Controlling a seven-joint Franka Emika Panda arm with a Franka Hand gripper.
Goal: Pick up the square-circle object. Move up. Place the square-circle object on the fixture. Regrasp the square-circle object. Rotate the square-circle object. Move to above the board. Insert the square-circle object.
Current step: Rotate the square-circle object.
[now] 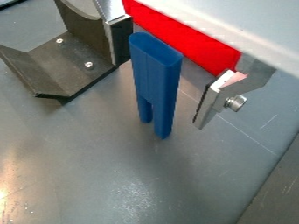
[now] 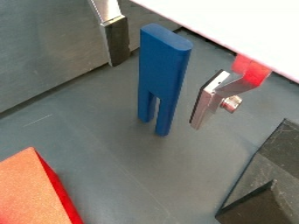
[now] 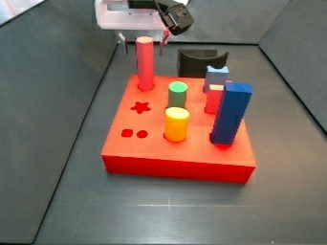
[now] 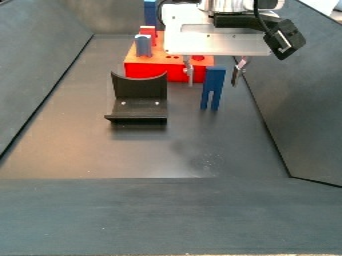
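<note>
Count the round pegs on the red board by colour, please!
Red round peg: 0
Green round peg: 1
Yellow round peg: 1
Total: 2
The gripper hangs beside the board, fingers open around the square-circle object.

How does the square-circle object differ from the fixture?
The square-circle object is blue; the fixture is black. The object is a narrow upright bar, slotted at its foot; the fixture is a wide L-shaped bracket. The object stands between the fingers of the open gripper; the fixture stands beside it. Both rest on the floor.
</note>
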